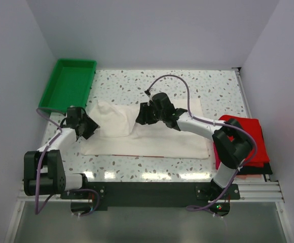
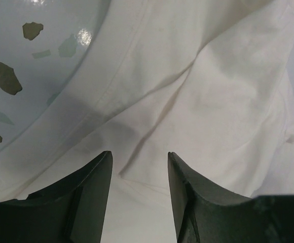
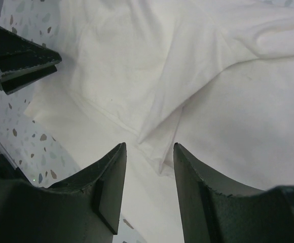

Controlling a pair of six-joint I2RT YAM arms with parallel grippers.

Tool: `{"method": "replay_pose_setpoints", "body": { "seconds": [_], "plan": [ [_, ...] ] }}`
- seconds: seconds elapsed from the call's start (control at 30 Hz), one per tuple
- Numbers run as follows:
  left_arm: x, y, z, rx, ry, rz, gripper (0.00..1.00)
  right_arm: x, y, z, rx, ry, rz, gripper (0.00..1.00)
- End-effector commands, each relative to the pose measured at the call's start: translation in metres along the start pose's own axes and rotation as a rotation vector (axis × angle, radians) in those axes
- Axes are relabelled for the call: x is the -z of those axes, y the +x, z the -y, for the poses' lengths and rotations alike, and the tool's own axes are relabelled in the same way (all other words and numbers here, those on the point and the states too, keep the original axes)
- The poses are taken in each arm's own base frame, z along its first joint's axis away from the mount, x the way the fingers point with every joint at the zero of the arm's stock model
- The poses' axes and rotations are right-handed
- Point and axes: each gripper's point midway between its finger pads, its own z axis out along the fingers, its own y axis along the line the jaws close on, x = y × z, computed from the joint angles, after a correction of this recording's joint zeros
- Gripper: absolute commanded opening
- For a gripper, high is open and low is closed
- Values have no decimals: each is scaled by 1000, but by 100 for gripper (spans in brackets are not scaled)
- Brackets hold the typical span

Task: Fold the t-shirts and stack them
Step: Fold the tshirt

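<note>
Top view: the off-white t-shirt [image 1: 152, 136] lies spread on the table [image 1: 187, 81] near the centre. Its side at 9 o'clock is turned over onto the body and makes a thicker lump there. The far edge of the shirt is partly hidden behind the right arm.

The left gripper [image 1: 88, 125] is low over the shirt edge at approx. 9 o'clock. In the left wrist view its fingers [image 2: 91, 192] stand apart, and a hem and soft creases of the cloth show through the gap. Nothing is pinched btw. them, so it is open. Whether the tips touch the cloth I cannot tell, because the fingers are cut by the bottom edge.

The right gripper [image 1: 143, 114] is over the middle of the shirt, just beside the turned-over part. In the right wrist view its jaws are also apart, w/ a pointed fold of cloth lying below the gap, not clamped. It holds nothing. A dark wedge [image 3: 20, 61] at 10 o'clock in this view is cut by the frame, and I cannot say for sure which part it is.

At 3 o'clock the red t-shirts [image 1: 248, 134] lie folded in a pile. The right arm's elbow covers the pile's near-left corner, so the number of them is not clear. Only a thin border of the black one [image 1: 256, 169] shows under the pile.

The green tray [image 1: 76, 62] sits at 10 o'clock, apart from the shirt
</note>
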Motion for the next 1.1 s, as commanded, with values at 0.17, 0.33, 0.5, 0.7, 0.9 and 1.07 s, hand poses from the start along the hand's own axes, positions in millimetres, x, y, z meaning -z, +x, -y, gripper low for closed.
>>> {"method": "replay_pose_setpoints", "body": {
  "seconds": [0.17, 0.33, 0.5, 0.7, 0.9, 1.07],
  "plan": [
    [-12, 5, 3, -34, 26, 13, 48, 27, -33, 12, -72, -15, 107, 45],
    [-15, 11, 8, -54, 39, 0, 46, 30, -33, 22, -90, -2, 108, 45],
    [-17, 13, 9, -61, 35, -3, 43, 30, -34, 28, -107, 2, 108, 44],
    [-18, 11, 8, -60, 23, 4, 40, 31, -34, 32, -112, 9, 108, 44],
    [-19, 19, 16, -81, 48, -15, 32, 34, -37, 36, -125, 14, 116, 44],
    [-16, 17, 25, -90, 72, -13, 24, 38, -41, 43, -137, 30, 126, 43]
  ]
}}
